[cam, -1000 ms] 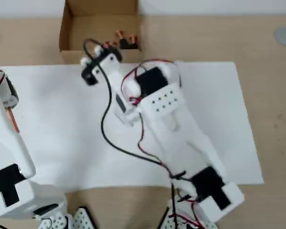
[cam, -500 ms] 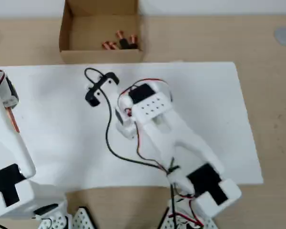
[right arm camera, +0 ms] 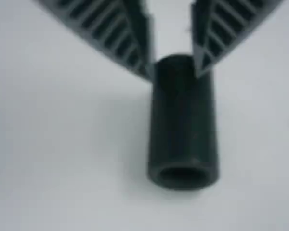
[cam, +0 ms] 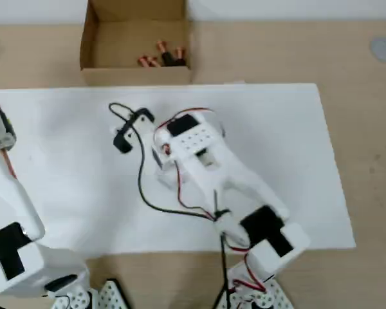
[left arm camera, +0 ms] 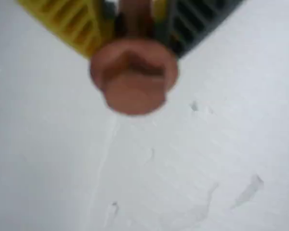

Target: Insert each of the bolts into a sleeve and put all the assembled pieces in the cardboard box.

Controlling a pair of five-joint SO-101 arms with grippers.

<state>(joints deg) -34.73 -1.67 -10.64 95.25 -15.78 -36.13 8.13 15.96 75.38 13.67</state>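
- The left gripper [left arm camera: 135, 26] is closed on a copper-coloured bolt [left arm camera: 134, 79]. A yellow ribbed finger [left arm camera: 67, 24] and a dark ribbed finger [left arm camera: 197, 17] press on the shank from either side.
- The bolt's wide head faces the wrist camera, clear of the fingertips.
- Behind the bolt lies a white sheet [left arm camera: 192, 168] with a few faint scuffs and a thin crease.
- The right gripper [right arm camera: 176, 60] is closed on a black sleeve [right arm camera: 183, 125]. Its two dark ribbed fingers [right arm camera: 111, 29] pinch the sleeve's far end.
- The sleeve's open bore is turned toward the camera.
- The sleeve casts a soft shadow on the white sheet. Whether it rests on the sheet or hangs just above it cannot be told.
- In the high view the right arm [cam: 206, 161] fills the middle of the frame. It runs from the lower centre toward the upper left.
- A small black camera [cam: 123, 138] sits at the right arm's tip, and a black cable [cam: 141, 177] loops back from it along the arm.
- The left arm [cam: 9, 212] stands along the left edge of the frame, over the sheet's left end.
- The sheet covers most of the brown bench [cam: 367, 129].
- The cardboard box [cam: 87, 45] sits open at the upper left, just beside the sheet's top edge.
- Several assembled pieces [cam: 162, 56], copper and black, lie together in the box's lower right corner.
- A grey disc [cam: 385, 47] lies on the bench at the upper right, well apart from everything else.
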